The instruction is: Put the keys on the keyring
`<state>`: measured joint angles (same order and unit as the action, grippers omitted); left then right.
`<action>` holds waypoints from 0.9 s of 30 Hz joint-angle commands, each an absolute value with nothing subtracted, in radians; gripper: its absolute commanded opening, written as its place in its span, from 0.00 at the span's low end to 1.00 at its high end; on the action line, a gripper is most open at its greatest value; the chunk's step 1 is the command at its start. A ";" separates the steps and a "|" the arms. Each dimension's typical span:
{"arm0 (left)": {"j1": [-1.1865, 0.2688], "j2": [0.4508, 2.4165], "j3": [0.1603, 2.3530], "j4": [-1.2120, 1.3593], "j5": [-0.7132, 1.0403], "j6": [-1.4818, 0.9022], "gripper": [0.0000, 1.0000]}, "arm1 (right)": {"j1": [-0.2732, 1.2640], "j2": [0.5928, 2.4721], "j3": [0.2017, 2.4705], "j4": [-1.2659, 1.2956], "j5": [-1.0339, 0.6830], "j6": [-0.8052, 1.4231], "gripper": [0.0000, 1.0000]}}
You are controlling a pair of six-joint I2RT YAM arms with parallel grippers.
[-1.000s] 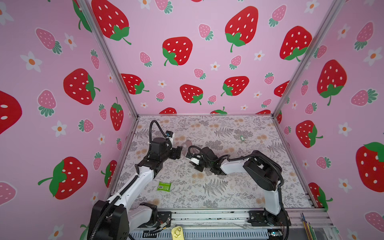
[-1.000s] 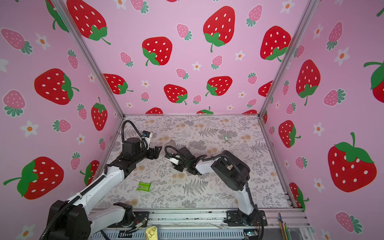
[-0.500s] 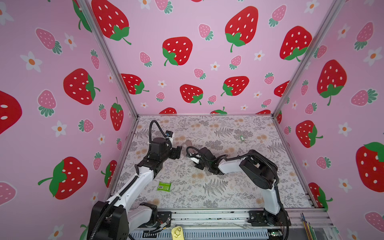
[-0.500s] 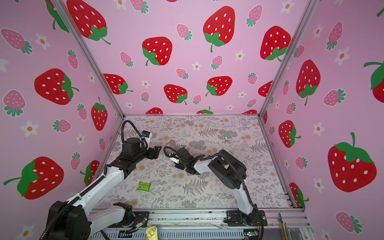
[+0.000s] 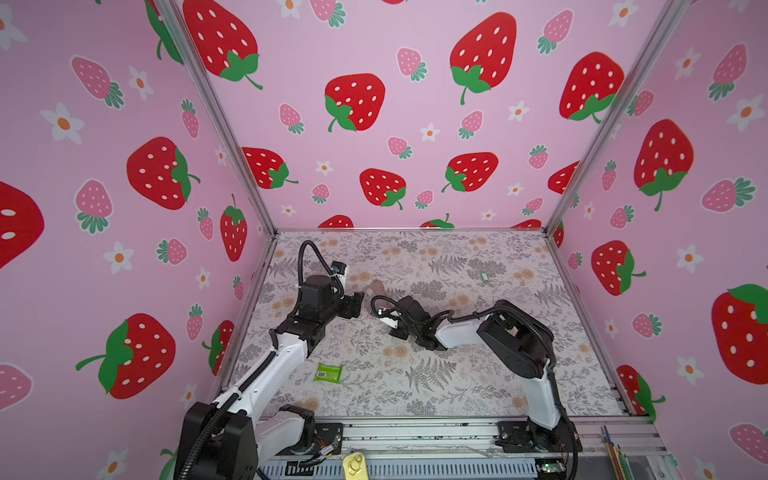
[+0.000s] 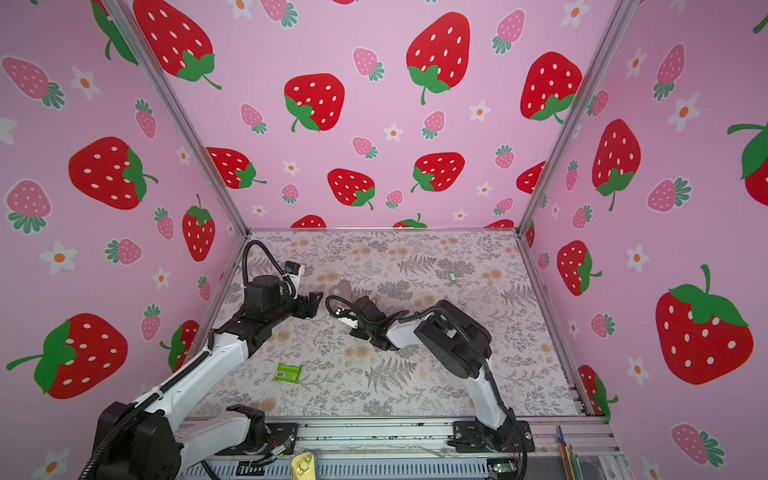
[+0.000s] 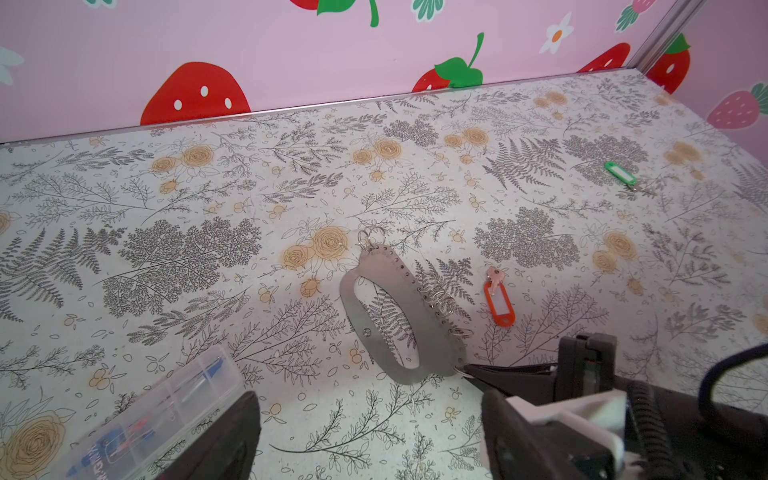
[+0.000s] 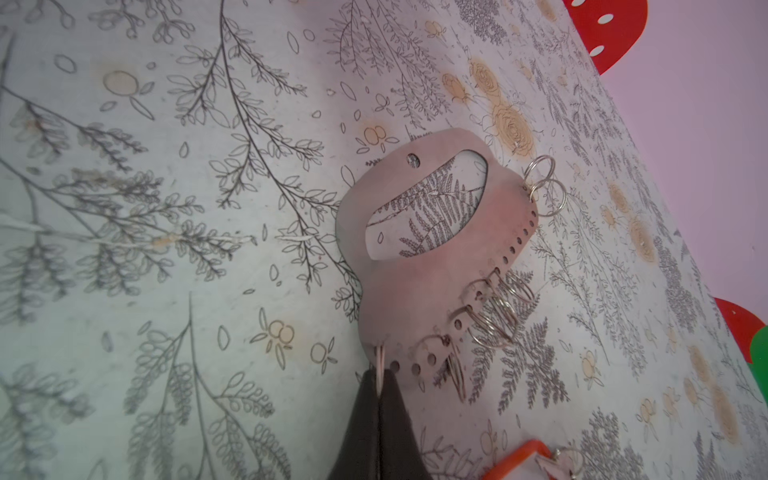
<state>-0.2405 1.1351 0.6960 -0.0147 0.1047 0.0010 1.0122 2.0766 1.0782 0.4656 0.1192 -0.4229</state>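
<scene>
The keyring is a mauve-pink oval strap with several small silver rings, lying flat on the floral table left of centre in both top views. My right gripper is shut on a small metal ring at the strap's near end. An orange key tag with a small key lies just beside the strap, and its corner shows in the right wrist view. A green key tag lies far back right. My left gripper stands open just short of the strap, holding nothing.
A green packet with a barcode label lies near the front left by the left arm. A clear plastic case sits beside the left gripper's finger. Pink strawberry walls close the table on three sides.
My right gripper has slid a little left and back to the keyring and closed its jaws on the end ring. The left arm has stayed still and open.
</scene>
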 commanded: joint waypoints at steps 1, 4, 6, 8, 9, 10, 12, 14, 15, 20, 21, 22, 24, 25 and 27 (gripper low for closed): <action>-0.244 1.118 0.696 0.006 0.095 0.014 0.84 | 1.019 2.048 1.024 0.505 0.101 -0.463 0.00; -0.243 1.114 0.689 0.015 0.094 0.017 0.84 | 1.019 2.014 0.992 0.535 0.068 -0.476 0.00; -0.244 1.112 0.683 0.021 0.095 0.018 0.85 | 1.019 1.985 0.974 0.539 0.043 -0.481 0.00; -0.244 1.108 0.674 0.036 0.101 0.021 0.84 | 1.016 1.949 0.947 0.557 0.026 -0.482 0.00; -0.244 1.103 0.667 0.049 0.114 0.024 0.84 | 1.012 1.926 0.930 0.565 0.010 -0.479 0.00; -0.245 1.096 0.656 0.065 0.129 0.028 0.82 | 1.006 1.900 0.913 0.572 -0.016 -0.471 0.00; -0.246 1.082 0.629 0.109 0.196 0.038 0.79 | 0.986 1.846 0.885 0.577 -0.095 -0.447 0.00; -0.255 1.064 0.598 0.152 0.235 0.057 0.76 | 0.960 1.791 0.847 0.608 -0.182 -0.414 0.00; -0.261 1.055 0.586 0.165 0.248 0.072 0.76 | 0.947 1.768 0.829 0.627 -0.221 -0.404 0.00; -0.291 0.999 0.560 0.184 0.285 0.154 0.75 | 0.899 1.695 0.783 0.674 -0.327 -0.390 0.00; -0.294 0.987 0.560 0.184 0.290 0.172 0.74 | 0.891 1.687 0.776 0.687 -0.350 -0.381 0.00; -0.299 0.977 0.560 0.184 0.293 0.189 0.73 | 0.882 1.680 0.774 0.698 -0.370 -0.370 0.00; -0.305 0.961 0.562 0.183 0.296 0.218 0.73 | 0.869 1.672 0.770 0.711 -0.401 -0.355 0.00; -0.309 0.955 0.564 0.183 0.296 0.234 0.72 | 0.865 1.666 0.767 0.723 -0.421 -0.349 0.00; -0.312 0.947 0.566 0.180 0.304 0.257 0.71 | 0.856 1.652 0.756 0.756 -0.452 -0.341 0.00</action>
<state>-0.3031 0.9623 0.5594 0.1551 0.2722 0.1822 0.8639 1.6863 0.7723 0.6830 -0.3485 -0.3668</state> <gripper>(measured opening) 0.713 0.041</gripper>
